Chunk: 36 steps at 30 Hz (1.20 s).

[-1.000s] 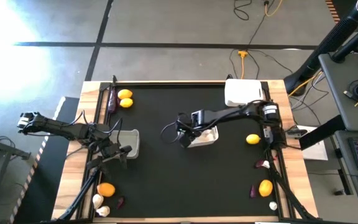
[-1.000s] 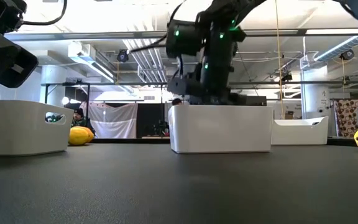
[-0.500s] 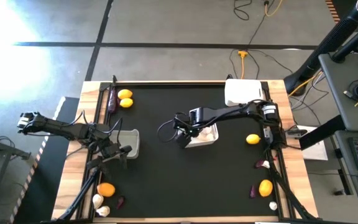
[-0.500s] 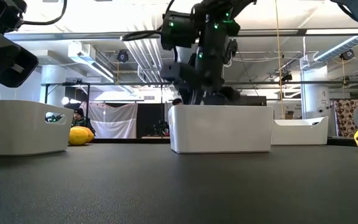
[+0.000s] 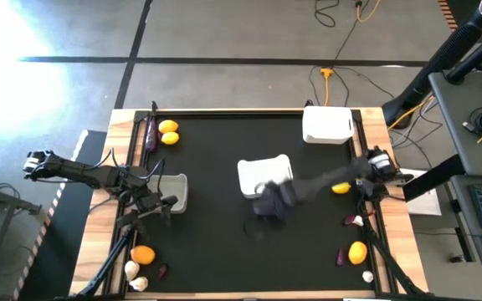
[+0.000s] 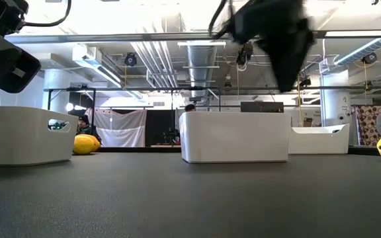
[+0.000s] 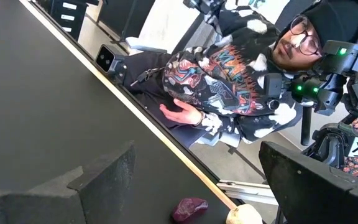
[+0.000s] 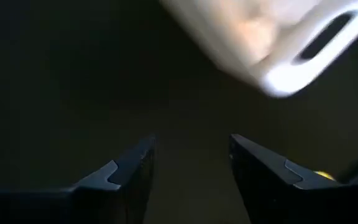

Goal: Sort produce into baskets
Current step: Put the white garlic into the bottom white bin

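Note:
My right gripper (image 5: 270, 203) hangs above the mat just near of the middle white basket (image 5: 265, 176). It is open and empty in the right wrist view (image 8: 191, 168), which shows the basket's handle slot (image 8: 328, 34). In the low view it is a blur (image 6: 280, 49) above the basket (image 6: 235, 136). My left gripper (image 5: 166, 210) waits open beside the left basket (image 5: 174, 191). A third basket (image 5: 328, 125) stands at the far right. A lemon (image 5: 340, 187) lies to the right of the middle basket.
Two lemons (image 5: 169, 132) and an eggplant (image 5: 150, 134) lie at the far left. An orange (image 5: 143, 254), garlic (image 5: 135, 276) and a purple piece (image 5: 162, 271) lie at the near left. A lemon (image 5: 357, 252), garlic (image 5: 357, 221) and purple pieces (image 5: 340, 256) lie at the near right. A person (image 7: 241, 68) sits beyond the table.
My right gripper has risen out of the middle basket and swung quickly toward the table's near edge; it now hangs over bare mat. The basket has stayed where it was.

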{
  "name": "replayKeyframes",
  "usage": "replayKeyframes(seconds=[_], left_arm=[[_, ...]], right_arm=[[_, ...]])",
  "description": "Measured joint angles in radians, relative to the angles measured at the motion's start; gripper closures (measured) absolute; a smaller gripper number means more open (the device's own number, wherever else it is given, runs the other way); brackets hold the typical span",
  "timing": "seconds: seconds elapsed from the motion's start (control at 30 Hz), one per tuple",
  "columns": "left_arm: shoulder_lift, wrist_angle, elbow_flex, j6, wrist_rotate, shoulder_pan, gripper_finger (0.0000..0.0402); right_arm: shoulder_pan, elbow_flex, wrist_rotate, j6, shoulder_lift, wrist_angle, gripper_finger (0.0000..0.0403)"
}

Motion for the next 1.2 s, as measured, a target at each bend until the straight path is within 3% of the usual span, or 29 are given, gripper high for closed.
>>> replayKeyframes(seconds=[0.1,0.27,0.47,0.67,0.97,1.2], left_arm=[[0.0,0.0,0.0,0.0,0.0,0.0,0.0075],[0.0,0.0,0.0,0.0,0.0,0.0,0.0075],[0.0,0.0,0.0,0.0,0.0,0.0,0.0075],[0.0,0.0,0.0,0.0,0.0,0.0,0.0075],[0.0,0.0,0.0,0.0,0.0,0.0,0.0075],[0.0,0.0,0.0,0.0,0.0,0.0,0.0075]], right_arm=[[0.098,-0.037,-0.015,0.075,0.007,0.01,0.0207],[0.223,-0.088,-0.147,0.281,0.01,0.022,0.0203],[0.366,-0.177,-0.584,0.568,0.011,0.082,0.0194],[0.493,-0.297,-0.841,0.765,0.012,0.269,0.0158],[0.559,-0.43,-0.931,0.799,0.012,0.35,0.0098],[0.584,-0.538,-0.963,0.825,0.012,0.521,0.0094]])
